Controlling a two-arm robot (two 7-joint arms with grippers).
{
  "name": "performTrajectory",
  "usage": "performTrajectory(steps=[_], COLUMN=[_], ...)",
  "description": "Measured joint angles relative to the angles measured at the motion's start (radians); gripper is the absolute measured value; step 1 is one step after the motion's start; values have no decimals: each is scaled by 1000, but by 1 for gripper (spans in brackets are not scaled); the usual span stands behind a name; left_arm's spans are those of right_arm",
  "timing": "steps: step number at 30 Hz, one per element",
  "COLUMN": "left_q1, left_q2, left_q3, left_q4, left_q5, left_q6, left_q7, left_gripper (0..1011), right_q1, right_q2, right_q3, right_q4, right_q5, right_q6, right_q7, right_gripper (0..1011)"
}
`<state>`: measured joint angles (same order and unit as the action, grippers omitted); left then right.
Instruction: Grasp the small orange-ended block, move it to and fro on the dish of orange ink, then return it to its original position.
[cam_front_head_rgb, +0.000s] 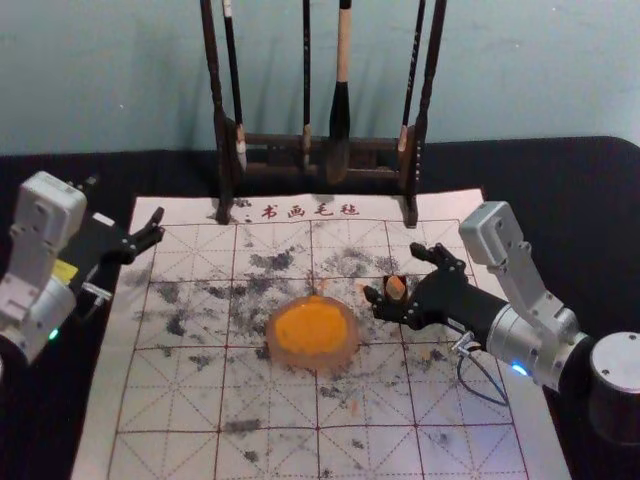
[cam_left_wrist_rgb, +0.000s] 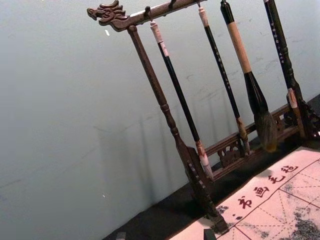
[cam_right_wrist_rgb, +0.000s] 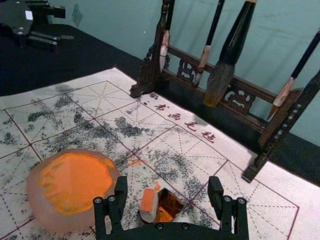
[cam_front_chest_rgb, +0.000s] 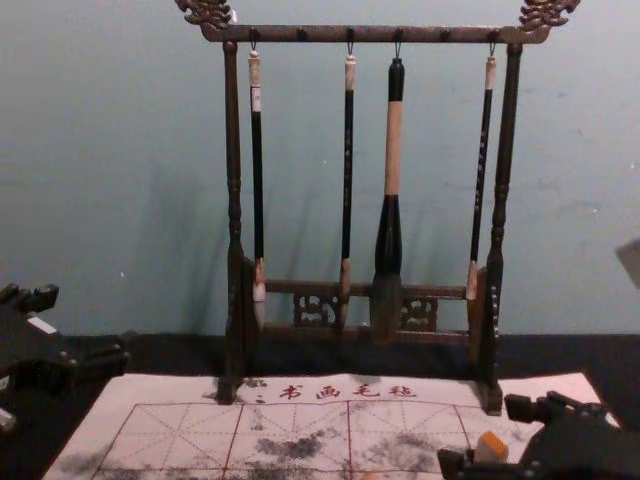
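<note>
Directing the right gripper (cam_right_wrist_rgb: 167, 182) from my remote station, I have it low over the block (cam_right_wrist_rgb: 148, 202), its two fingers spread and one at each flank. Clock directions are read in the head view, centred on the dish (cam_right_wrist_rgb: 60, 222). The block lies at two o'clock, just beside a small open box (cam_right_wrist_rgb: 171, 205); whether it leans on the box or sits partly in it, I cannot tell. The right arm reaches in from four o'clock, which leaves the block's orange face uncovered, presumably the end meant for the ink (cam_right_wrist_rgb: 75, 182). The dish is set near the block, so the carry should be short. The left gripper (cam_front_chest_rgb: 83, 324), at ten o'clock, is parked with its fingers apart, well away from the work. The rack (cam_front_chest_rgb: 310, 34) holds its brushes (cam_front_chest_rgb: 392, 150) upright at twelve o'clock, beyond the dish. I judge this the approach to the grasp: the next move is to centre and close on the block alone, since a wide bite might catch the box and spoil the return spot.
</note>
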<state>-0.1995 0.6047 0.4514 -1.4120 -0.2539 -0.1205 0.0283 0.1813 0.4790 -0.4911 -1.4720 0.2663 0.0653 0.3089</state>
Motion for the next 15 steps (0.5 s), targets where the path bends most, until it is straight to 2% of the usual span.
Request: performTrajectory(steps=[15], left_q1=[0], left_q2=[0], left_q3=[0], left_q4=[0], left_q5=[0], left_q6=[0], left_q7=[0], left_gripper=[1001], right_q1=[-31], right_q2=[-26], right_q3=[21], right_q4=[-5], right_q5=[-33], right_q6=[3], right_q7=[13], right_gripper=[1003])
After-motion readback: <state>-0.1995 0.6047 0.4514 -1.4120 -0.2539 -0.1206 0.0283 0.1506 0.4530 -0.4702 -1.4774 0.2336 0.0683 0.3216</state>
